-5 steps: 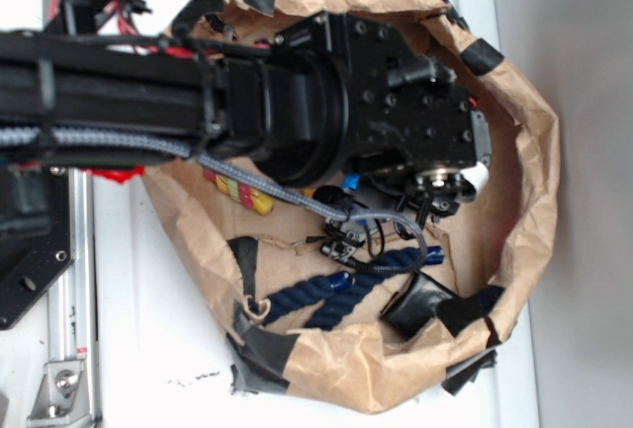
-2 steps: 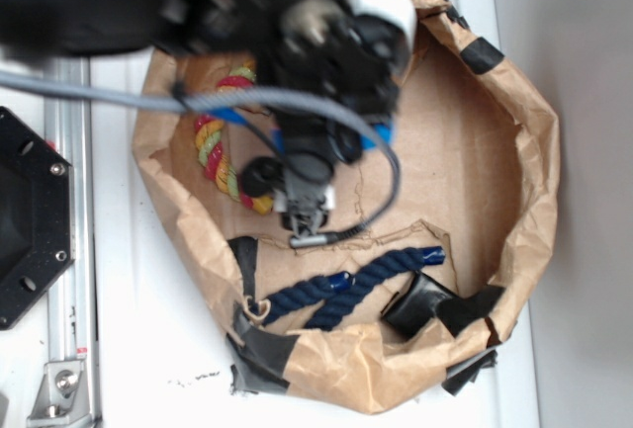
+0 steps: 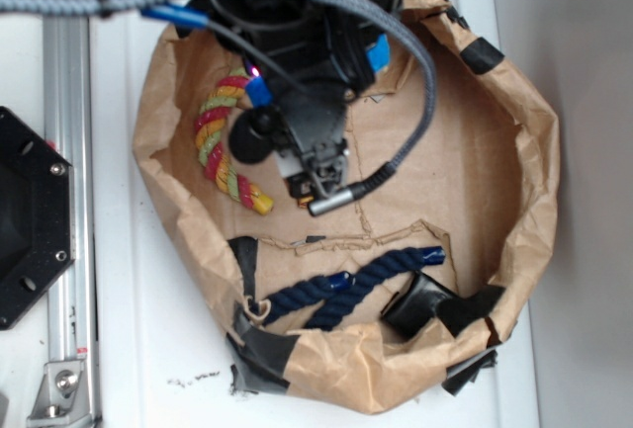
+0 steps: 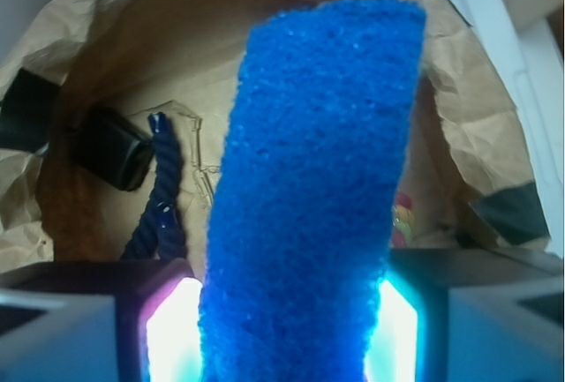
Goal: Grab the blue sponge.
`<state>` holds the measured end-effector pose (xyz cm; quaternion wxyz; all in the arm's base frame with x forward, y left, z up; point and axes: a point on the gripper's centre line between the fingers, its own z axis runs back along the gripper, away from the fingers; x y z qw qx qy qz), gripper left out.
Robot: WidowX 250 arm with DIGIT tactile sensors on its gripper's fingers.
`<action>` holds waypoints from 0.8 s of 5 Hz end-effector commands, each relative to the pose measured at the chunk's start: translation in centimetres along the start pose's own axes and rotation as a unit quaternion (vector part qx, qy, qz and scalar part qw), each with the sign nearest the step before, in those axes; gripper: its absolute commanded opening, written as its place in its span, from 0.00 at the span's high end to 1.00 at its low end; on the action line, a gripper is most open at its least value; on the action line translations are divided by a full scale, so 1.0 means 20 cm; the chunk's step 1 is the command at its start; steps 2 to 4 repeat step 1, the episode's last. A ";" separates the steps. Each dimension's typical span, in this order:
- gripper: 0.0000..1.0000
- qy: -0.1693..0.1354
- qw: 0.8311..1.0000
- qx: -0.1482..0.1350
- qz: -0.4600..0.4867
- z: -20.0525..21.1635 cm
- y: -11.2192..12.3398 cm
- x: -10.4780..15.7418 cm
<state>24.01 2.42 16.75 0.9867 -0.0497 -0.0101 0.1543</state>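
Blue sponge (image 4: pixel 309 197) clamped upright between the two glowing pads of the hand (image 4: pixel 291 333), filling the middle of the wrist view, porous face toward the lens. Seen from the exterior camera, hand (image 3: pixel 315 176) raised over the upper part of a crumpled brown paper bag (image 3: pixel 524 181) lying open on the white worktop (image 3: pixel 148 349). Inside the bag: dark navy rope (image 3: pixel 346 285) along the lower floor, red, yellow and green rope (image 3: pixel 226 151) curled at left, black block (image 3: pixel 415 304) at lower right. Grey cable (image 3: pixel 415 122) looped above.
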 end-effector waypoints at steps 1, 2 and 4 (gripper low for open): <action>1.00 -0.023 0.999 0.024 -0.010 0.00 -0.14 -0.01; 1.00 -0.023 0.999 0.024 -0.010 0.00 -0.14 -0.01; 1.00 -0.023 0.999 0.024 -0.010 0.00 -0.14 -0.01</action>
